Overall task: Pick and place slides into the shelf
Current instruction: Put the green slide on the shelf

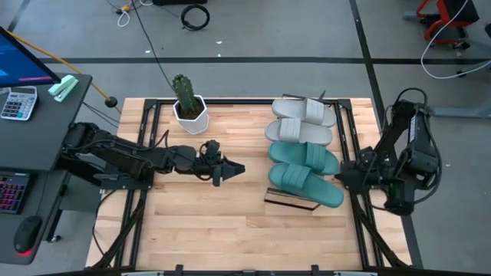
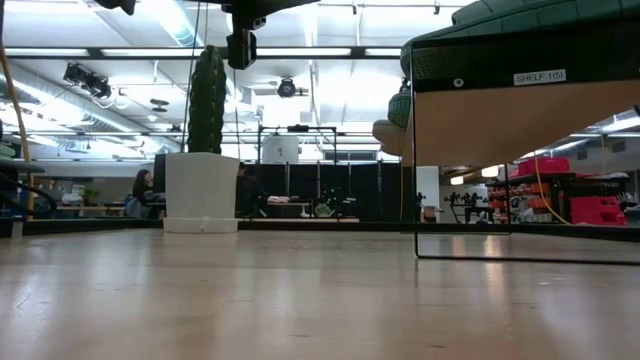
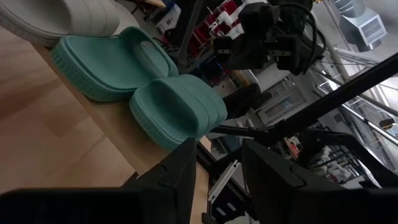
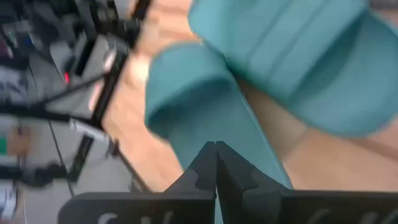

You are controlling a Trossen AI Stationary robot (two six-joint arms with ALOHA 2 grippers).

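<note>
All the slides lie side by side on the shelf (image 1: 292,201), resting on their soles on its plank top (image 2: 510,115). The two light grey slides (image 1: 303,121) are toward the far edge. The two teal slides (image 1: 304,170) are nearer, and in the left wrist view they show as teal slides (image 3: 140,81). My left gripper (image 1: 236,169) hovers open over mid-table, pointing at the shelf and holding nothing; in its wrist view, the left gripper (image 3: 217,158) shows a gap between the fingers. My right gripper (image 1: 341,176) is shut at the right end of the nearest teal slide (image 4: 205,99). My right gripper (image 4: 216,149) has its shut fingers pointing at the right end of the nearest teal slide (image 4: 249,155), coming from the table's right. I cannot tell whether the tips touch it.
A potted cactus (image 1: 188,107) stands near the table's far edge, left of the shelf. Bare slatted wood (image 1: 215,222) spreads across the near and left parts of the table. Dark rails (image 1: 130,207) run along the table's left and right sides.
</note>
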